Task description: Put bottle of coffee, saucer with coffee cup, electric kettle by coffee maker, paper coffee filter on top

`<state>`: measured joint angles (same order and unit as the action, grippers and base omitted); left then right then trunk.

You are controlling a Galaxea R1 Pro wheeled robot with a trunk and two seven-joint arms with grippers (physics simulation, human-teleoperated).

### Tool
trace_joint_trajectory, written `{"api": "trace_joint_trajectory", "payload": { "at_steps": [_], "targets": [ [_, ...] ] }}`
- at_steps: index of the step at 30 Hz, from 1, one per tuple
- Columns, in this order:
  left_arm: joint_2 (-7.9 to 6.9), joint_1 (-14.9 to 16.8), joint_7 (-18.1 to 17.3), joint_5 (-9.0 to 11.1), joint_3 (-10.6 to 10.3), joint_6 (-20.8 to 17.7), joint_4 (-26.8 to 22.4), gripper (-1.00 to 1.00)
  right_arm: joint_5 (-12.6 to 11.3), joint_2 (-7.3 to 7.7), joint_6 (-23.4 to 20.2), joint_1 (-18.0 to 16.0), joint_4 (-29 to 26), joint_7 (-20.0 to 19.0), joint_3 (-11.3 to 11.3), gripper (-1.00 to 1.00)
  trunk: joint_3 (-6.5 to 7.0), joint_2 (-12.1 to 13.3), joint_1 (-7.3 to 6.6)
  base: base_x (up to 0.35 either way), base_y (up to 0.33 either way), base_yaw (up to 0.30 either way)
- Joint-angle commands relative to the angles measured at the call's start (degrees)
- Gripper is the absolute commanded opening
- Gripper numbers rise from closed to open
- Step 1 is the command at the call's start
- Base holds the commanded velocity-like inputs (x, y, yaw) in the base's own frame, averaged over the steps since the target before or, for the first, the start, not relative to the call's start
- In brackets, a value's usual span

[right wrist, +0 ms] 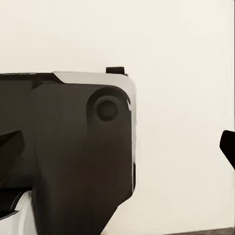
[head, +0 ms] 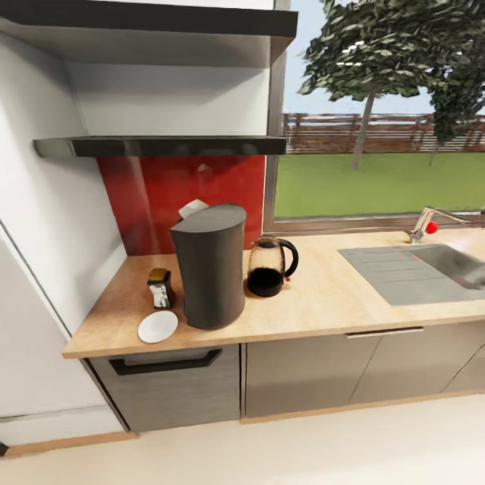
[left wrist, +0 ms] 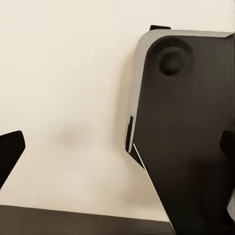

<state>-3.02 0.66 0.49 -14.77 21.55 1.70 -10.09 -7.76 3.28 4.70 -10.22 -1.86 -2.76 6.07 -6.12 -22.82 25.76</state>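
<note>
Paper coffee filter (head: 192,207) mostly hidden behind coffee maker (head: 210,266).

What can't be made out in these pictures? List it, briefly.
- Head view: the paper filter is mostly hidden behind the slanted top of the coffee maker.
- Head view: the label on the bottle is too small to read.
- Head view: the sink is cut off by the right edge.

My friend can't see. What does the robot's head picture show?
A tall grey coffee maker stands on a wooden counter, paper filter on top. Left of it sit a coffee bottle and white saucer; a glass kettle sits right.
</note>
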Motion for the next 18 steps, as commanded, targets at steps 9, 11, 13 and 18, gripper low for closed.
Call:
{"api": "trace_joint_trajectory", "payload": {
  "at_steps": [9,11,13,18],
  "targets": [
    [0.09,0.04,-0.24,-0.69,0.18,-0.01,0.5,1.0,-0.68,1.59,0.23,-0.07,0.1,-0.31,-1.43,1.0,-0.12,-0.12,0.03,0.0,0.0,-0.267],
    [0.1,0.04,-0.23,-0.7,0.17,-0.02,0.51,1.0,-0.68,1.65,0.23,-0.07,0.1,-0.31,-1.47,1.0,-0.12,-0.12,0.03,0.0,0.0,-0.266],
    [0.11,0.04,-0.23,-0.7,0.18,-0.02,0.51,1.0,-0.68,1.66,0.23,-0.07,0.1,-0.31,-1.49,1.0,-0.12,-0.12,0.03,0.0,0.0,-0.266],
    [0.13,0.04,-0.23,-0.7,0.24,-0.03,0.44,1.0,-0.68,1.64,0.23,-0.07,0.1,-0.31,-1.5,1.0,-0.12,-0.12,0.03,0.0,0.0,-0.267]
  ]
}}
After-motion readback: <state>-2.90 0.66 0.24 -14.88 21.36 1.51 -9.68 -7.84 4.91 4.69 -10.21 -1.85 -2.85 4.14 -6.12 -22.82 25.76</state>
